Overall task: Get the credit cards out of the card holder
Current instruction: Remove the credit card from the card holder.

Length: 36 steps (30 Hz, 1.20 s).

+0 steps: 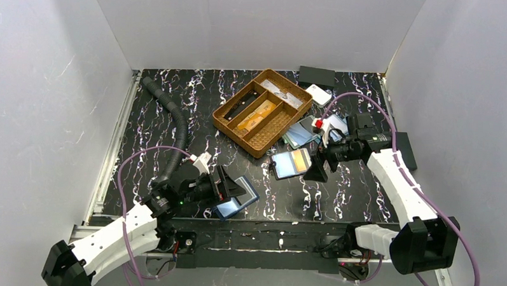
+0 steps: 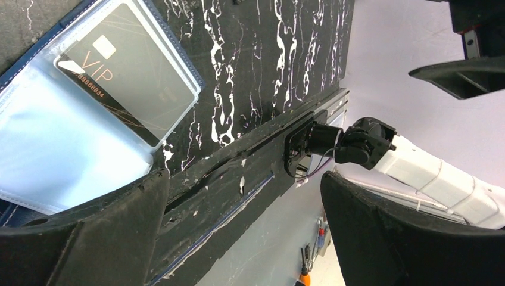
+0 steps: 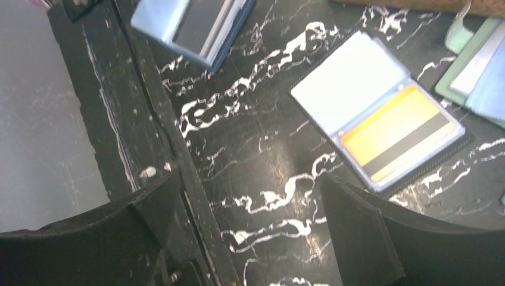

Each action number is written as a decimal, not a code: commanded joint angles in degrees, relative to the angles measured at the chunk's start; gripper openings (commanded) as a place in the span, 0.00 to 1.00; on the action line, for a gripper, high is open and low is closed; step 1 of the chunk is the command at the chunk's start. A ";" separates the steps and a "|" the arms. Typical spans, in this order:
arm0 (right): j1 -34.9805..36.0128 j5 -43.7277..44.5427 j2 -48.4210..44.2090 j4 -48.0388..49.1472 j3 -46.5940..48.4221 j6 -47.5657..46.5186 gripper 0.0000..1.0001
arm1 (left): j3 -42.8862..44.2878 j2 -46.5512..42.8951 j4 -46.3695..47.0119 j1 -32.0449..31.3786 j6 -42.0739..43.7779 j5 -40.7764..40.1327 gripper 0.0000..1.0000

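Note:
An open card holder (image 1: 282,164) lies mid-table with a yellow-orange credit card (image 1: 299,160) in its right sleeve. In the right wrist view the same holder (image 3: 351,83) shows the striped card (image 3: 396,131) under clear plastic. My right gripper (image 1: 317,169) hangs open just right of it, empty (image 3: 247,232). A second, blue holder (image 1: 236,205) lies near the front edge. Its clear sleeves (image 2: 53,137) hold a black VIP card (image 2: 128,74). My left gripper (image 1: 227,185) stands open beside it with nothing between its fingers (image 2: 244,226).
A wicker tray (image 1: 263,111) with compartments stands at the back centre. More holders and cards (image 1: 302,135) are piled to its right. A black box (image 1: 317,75) and a white item (image 1: 319,94) sit at the back. A black corrugated hose (image 1: 175,124) runs along the left.

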 commanded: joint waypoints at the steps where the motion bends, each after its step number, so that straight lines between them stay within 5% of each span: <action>1: 1.54 -5.63 3.81 8.83 -0.03 6.06 0.96 | -0.27 -2.40 -0.13 -2.75 -1.37 -6.30 0.97; 7: 11.30 -4.36 13.93 10.55 4.48 8.67 0.94 | -1.06 0.54 4.11 -5.52 -2.59 -9.58 0.97; 18: 18.31 -8.01 19.88 39.55 -1.07 33.65 0.87 | -1.75 4.99 4.56 -9.44 -6.81 -22.13 0.81; 24: 18.97 -8.25 21.59 41.46 -3.52 32.48 0.87 | -0.78 8.85 -0.35 -9.65 -10.91 -27.67 0.67; 36: 18.75 -8.55 24.10 34.26 -2.67 24.16 0.87 | 3.79 21.25 -0.86 -9.64 -13.59 -29.56 0.68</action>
